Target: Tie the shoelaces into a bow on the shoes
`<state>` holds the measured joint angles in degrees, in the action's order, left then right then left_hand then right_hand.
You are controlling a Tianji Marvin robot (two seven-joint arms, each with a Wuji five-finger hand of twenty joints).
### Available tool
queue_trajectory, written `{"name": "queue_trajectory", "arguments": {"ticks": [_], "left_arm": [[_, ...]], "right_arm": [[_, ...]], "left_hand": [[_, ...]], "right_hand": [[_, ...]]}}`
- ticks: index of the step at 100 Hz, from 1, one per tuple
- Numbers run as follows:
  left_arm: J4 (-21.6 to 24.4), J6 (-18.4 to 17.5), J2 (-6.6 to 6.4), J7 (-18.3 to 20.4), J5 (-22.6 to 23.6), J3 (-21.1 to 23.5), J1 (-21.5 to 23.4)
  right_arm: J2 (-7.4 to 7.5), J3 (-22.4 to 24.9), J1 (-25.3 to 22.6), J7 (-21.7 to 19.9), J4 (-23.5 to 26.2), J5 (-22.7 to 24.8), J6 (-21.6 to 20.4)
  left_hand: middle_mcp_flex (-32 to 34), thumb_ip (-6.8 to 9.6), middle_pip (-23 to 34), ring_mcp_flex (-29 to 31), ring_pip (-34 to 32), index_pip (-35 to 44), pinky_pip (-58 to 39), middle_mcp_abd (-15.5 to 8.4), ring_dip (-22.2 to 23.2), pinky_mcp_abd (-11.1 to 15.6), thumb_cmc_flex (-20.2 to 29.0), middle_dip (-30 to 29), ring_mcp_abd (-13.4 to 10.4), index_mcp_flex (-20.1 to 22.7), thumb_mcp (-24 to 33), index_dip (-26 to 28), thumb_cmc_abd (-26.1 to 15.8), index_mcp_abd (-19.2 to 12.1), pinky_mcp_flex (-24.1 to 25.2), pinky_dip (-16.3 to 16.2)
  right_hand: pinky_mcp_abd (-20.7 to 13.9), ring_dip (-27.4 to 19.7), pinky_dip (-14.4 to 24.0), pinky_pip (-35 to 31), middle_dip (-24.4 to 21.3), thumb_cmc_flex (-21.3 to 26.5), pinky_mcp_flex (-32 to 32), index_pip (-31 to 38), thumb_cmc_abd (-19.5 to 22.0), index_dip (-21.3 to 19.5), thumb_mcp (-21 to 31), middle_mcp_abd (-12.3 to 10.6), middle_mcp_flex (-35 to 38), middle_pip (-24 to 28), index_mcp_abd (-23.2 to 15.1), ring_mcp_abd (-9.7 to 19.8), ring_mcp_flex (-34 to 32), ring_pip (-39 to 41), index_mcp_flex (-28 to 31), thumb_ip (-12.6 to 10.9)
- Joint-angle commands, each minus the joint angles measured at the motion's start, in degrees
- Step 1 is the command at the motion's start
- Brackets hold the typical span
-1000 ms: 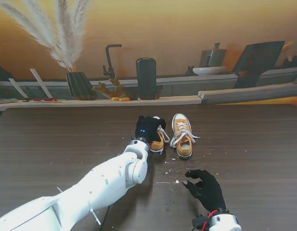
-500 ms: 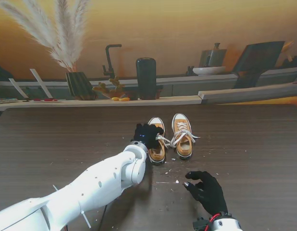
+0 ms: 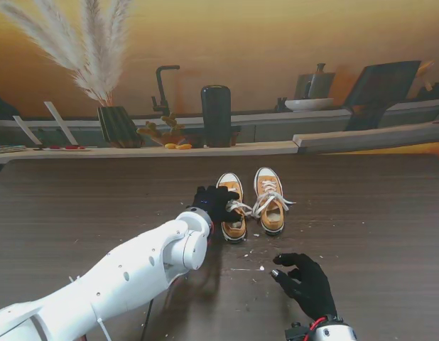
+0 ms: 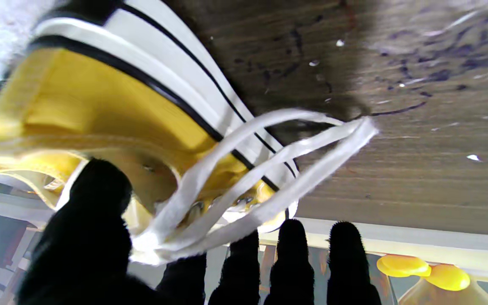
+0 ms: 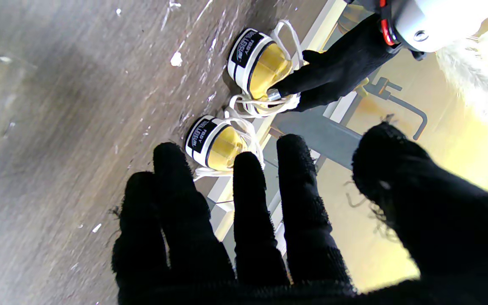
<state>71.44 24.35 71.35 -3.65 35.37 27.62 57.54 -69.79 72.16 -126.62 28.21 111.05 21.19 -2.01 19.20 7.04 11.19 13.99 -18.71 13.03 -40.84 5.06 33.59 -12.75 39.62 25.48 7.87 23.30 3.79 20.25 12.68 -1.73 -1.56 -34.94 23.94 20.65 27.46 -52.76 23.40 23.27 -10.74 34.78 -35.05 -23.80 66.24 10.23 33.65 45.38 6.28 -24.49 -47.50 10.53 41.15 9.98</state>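
Two yellow canvas shoes with white laces stand side by side mid-table, toes pointing away from me. My left hand (image 3: 213,202), in a black glove, rests at the left shoe (image 3: 233,213) and is opening around its laces (image 4: 265,169). In the left wrist view the loops gather between the thumb (image 4: 95,212) and the fingers. The right shoe (image 3: 270,202) has its laces (image 3: 266,200) lying loose across it. My right hand (image 3: 305,280) hovers part open above the table nearer to me, fingers spread, apart from both shoes. The right wrist view shows both heels, the left shoe (image 5: 261,63) and the right shoe (image 5: 216,146).
White crumbs (image 3: 246,268) are scattered on the dark wooden table (image 3: 376,213) between the shoes and my right hand. Behind the table a ledge carries a black cylinder (image 3: 216,115), a faucet (image 3: 163,89), a vase of pampas grass (image 3: 118,126) and yellow ornaments (image 3: 175,145).
My left hand has slid toward me and to the left, uncovering the left shoe's toe, with the laces trailing from it. The right hand has hardly moved.
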Motion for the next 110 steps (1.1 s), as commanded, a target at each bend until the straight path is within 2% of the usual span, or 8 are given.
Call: {"name": "queue_trajectory", "arguments": {"ticks": [1, 23, 34, 49, 62, 86, 104, 110], "left_arm": [[2.3, 0.5, -1.27, 1.3, 2.2, 0.3, 0.6], [10.7, 1.2, -4.25, 4.3, 6.3, 4.8, 4.7], [16.3, 0.7, -5.67, 5.3, 8.1, 9.0, 9.1], [26.8, -2.9, -7.60, 5.8, 11.1, 18.4, 20.2], [35.3, -8.8, -8.59, 4.4, 13.7, 27.2, 32.4], [42.6, -21.2, -8.30, -4.5, 14.0, 40.1, 52.0], [41.6, -31.3, -7.09, -12.3, 10.5, 45.5, 59.7], [40.8, -33.2, -6.76, -14.5, 10.0, 46.5, 61.3]], "right_arm": [[0.23, -0.1, -0.2, -0.9, 0.2, 0.1, -0.4], [0.34, -0.4, -0.4, -1.0, 0.2, 0.4, -0.8], [0.38, -0.6, -0.4, -0.7, 0.0, 1.1, -1.0], [0.54, -0.5, 0.0, -0.6, -0.6, 2.5, -1.2], [0.85, -0.1, 0.6, -1.4, -1.1, 3.7, -1.9], [1.63, 0.9, 1.6, -3.6, -2.0, 6.3, -2.9], [2.39, 1.4, 2.5, -6.3, -2.9, 7.9, -3.6], [2.67, 1.4, 2.8, -7.2, -3.2, 8.6, -3.6]], "left_hand": [[-1.7, -0.91, -2.0, -1.6, 2.0, -1.6, 2.3, 0.5, -1.9, 2.0, -2.8, -1.9, 0.4, -1.7, -2.2, -1.2, -2.0, 1.9, 1.1, 0.0], [-4.0, -1.67, -3.9, -3.1, 5.5, -3.7, 7.5, 0.3, -2.8, 2.0, -5.2, -2.6, 0.2, -3.5, -3.7, -2.5, -3.2, 2.2, 1.7, 0.3], [-4.4, -1.70, -4.3, -3.3, 6.7, -3.7, 8.7, 0.5, -3.3, 1.8, -5.4, -2.7, 0.3, -3.7, -3.8, -2.4, -3.8, 2.3, 1.9, 0.2], [-3.4, -1.64, -4.4, -2.1, 8.0, -3.3, 10.8, 0.8, -3.8, 1.2, -5.0, -2.8, 0.5, -3.0, -3.8, -2.1, -4.4, 2.3, 1.6, 0.1], [-0.9, -1.43, -4.0, 0.5, 9.0, -2.4, 13.4, 0.7, -4.8, 0.8, -4.2, -2.7, 0.2, -1.0, -3.7, -1.6, -4.5, 2.3, 0.4, 0.7], [2.7, -1.03, -3.1, 3.5, 9.3, -1.5, 15.0, 0.7, -6.0, 0.0, -2.9, -2.6, -0.3, 1.4, -3.3, -1.2, -4.1, 2.5, -1.9, 1.1], [5.5, -0.49, -2.2, 5.6, 9.3, -0.6, 16.1, 0.8, -6.7, -0.2, -1.2, -2.4, -0.7, 3.4, -2.6, -1.0, -3.6, 2.7, -2.9, 1.5], [6.2, -0.36, -1.9, 6.2, 9.2, -0.4, 16.4, 0.6, -6.9, -0.1, -1.0, -2.4, -0.8, 3.7, -2.4, -1.0, -3.6, 2.6, -3.3, 1.7]], "right_hand": [[-1.5, 0.7, 0.2, -2.4, -0.8, -0.6, -0.4, -0.4, 0.0, -1.1, 0.8, 0.4, 0.6, -0.4, -1.0, -2.3, -1.0, 0.1, 0.6, -1.8], [-1.7, 0.9, 0.1, -2.5, -0.8, -0.5, -0.5, -0.5, -0.1, -1.1, 0.7, 0.4, 0.6, -0.3, -1.1, -2.2, -1.0, 0.2, 0.6, -1.8], [-1.7, 0.9, 0.1, -2.5, -0.8, -0.5, -0.5, -0.4, 0.0, -1.2, 0.6, 0.4, 0.6, -0.4, -1.2, -2.2, -0.9, 0.2, 0.5, -1.8], [-1.9, 1.0, 0.0, -2.3, -0.8, -0.7, -0.4, -0.6, 0.1, -1.2, 0.3, 0.1, 0.4, -0.6, -1.6, -2.0, -0.6, 0.1, 0.1, -1.8], [-2.6, 1.0, -0.2, -1.8, -0.9, -0.7, 0.2, -0.7, 0.4, -1.2, -0.3, -0.2, -0.3, -0.9, -2.1, -1.5, 0.4, -0.2, -0.6, -1.7], [-4.4, 0.0, -1.2, 0.9, -1.1, -1.3, 1.4, -0.8, 1.2, -1.3, -2.8, -1.1, -1.4, -2.1, -3.5, -0.5, 2.5, -1.7, -1.9, -1.6], [-6.6, -2.5, -2.8, 4.7, -2.5, -2.2, 2.8, -1.3, 1.6, -1.3, -5.0, -2.0, -2.3, -5.4, -4.8, 0.7, 5.6, -3.5, -3.1, -1.4], [-7.1, -3.1, -3.3, 5.7, -3.0, -2.6, 3.2, -1.4, 1.9, -1.3, -5.8, -2.2, -2.7, -6.3, -5.2, 1.0, 6.6, -3.9, -3.5, -1.4]]}}
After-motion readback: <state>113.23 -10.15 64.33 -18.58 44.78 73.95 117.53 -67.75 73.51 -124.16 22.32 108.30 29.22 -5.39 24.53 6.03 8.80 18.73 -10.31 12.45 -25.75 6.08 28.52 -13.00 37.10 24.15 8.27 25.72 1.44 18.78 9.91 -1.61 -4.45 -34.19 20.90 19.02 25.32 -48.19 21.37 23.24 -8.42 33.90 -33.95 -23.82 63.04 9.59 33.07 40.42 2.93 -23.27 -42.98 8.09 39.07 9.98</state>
